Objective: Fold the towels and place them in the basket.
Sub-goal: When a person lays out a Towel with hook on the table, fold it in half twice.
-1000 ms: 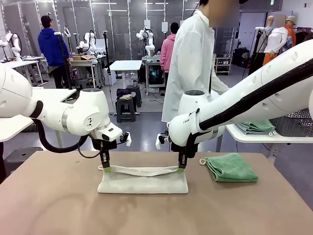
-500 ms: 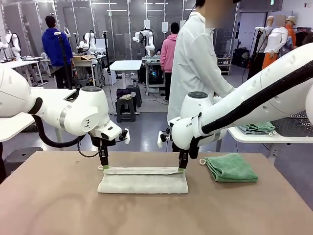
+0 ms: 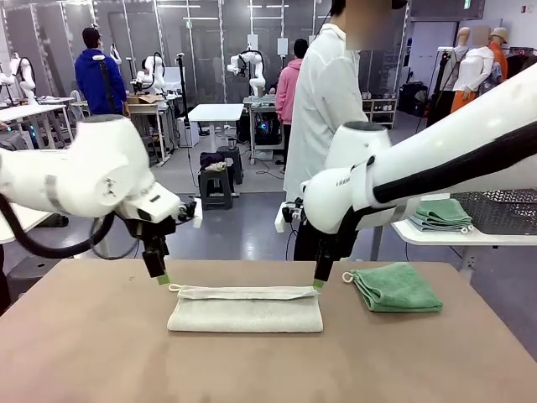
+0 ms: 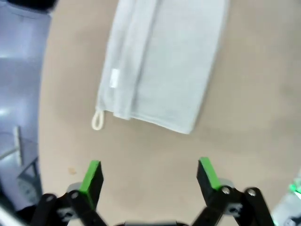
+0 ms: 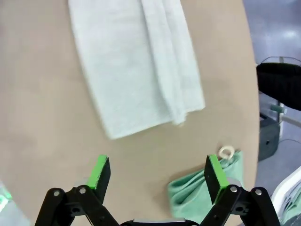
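Left gripper [image 3: 161, 279] and right gripper [image 3: 318, 284]: hanging spread wide, pinching nothing. Confirming in both wrist views: left gripper [image 4: 150, 172] and right gripper [image 5: 157, 172] with jaws standing well apart, no cloth held between them.

Changing since half a second back:
- Then pinching the far top edge of the cream towel, one end each.
- Now letting go and backing outward, left going left and right going right, ending up near the two ends of the cloth.

Going down by size:
- Table [image 3: 92, 353]: carrying both towels, middle to right.
- Basket [image 3: 503, 214]: sitting on the white side table [image 3: 436, 237] at far right, well apart from both towels, partly hiding behind the right arm.
- Cream towel [image 3: 245, 311]: lying mid-table as a long flat strip, top layer dropped onto the stack, holding its fold unaided.
- Green towel [image 3: 396, 287]: lying folded just right of the right gripper, apart from the cream one.
- Corner loop [image 4: 97, 121]: sticking out at the cream towel's far left corner.

Reading it as one lengthwise fold finishing with a clean release. Probably still needing a fold across the short way before binning, judging by how long the strip looks. Nothing going into the basket yet, with both towels waiting on the table.
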`<state>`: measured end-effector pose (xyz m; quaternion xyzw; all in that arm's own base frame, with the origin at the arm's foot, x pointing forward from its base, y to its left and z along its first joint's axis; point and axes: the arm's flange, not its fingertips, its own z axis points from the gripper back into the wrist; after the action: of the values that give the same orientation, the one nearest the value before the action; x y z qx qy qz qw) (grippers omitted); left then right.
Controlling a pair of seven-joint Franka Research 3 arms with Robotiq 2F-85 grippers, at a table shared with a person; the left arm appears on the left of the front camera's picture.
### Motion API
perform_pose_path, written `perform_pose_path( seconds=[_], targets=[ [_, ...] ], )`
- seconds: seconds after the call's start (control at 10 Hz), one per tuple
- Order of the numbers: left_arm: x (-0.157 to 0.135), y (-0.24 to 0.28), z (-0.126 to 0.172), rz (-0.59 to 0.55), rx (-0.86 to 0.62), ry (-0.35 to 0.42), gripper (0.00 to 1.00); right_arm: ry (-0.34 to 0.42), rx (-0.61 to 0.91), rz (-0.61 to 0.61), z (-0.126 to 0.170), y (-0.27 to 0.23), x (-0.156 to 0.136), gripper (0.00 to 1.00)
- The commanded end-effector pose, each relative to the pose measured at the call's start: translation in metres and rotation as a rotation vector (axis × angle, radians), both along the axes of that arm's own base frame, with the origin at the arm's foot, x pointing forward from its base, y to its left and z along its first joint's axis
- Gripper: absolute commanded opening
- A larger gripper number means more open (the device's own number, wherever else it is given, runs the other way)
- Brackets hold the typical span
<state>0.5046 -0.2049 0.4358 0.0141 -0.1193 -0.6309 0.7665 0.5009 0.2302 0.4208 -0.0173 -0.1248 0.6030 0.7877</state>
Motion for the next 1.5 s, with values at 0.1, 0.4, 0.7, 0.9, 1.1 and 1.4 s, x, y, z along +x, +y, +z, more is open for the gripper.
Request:
perform_pose_path(
  seconds=[0.1, 0.4, 0.7, 0.9, 1.1, 1.4],
  targets=[
    [-0.069, 0.054, 0.039, -0.124, -0.156, -0.035, 1.00, 0.081, 0.062, -0.430, 0.042, -0.006, -0.071, 1.00],
    [-0.071, 0.089, 0.033, -0.171, -0.376, -0.020, 1.00, 0.230, 0.186, -0.788, 0.039, -0.022, -0.085, 1.00],
    [-0.062, 0.110, 0.025, -0.198, -0.440, 0.016, 1.00, 0.413, 0.494, -1.048, 0.034, -0.045, -0.093, 1.00],
    [-0.057, 0.117, 0.024, -0.205, -0.457, 0.033, 1.00, 0.399, 0.609, -1.117, 0.037, -0.047, -0.106, 1.00],
    [-0.045, 0.124, 0.018, -0.243, -0.529, 0.072, 1.00, 0.474, 0.657, -1.127, 0.024, -0.046, -0.101, 1.00],
    [-0.032, 0.145, -0.001, -0.295, -0.721, 0.073, 1.00, 0.458, 0.596, -1.108, 0.042, -0.056, -0.093, 1.00]
  ],
)
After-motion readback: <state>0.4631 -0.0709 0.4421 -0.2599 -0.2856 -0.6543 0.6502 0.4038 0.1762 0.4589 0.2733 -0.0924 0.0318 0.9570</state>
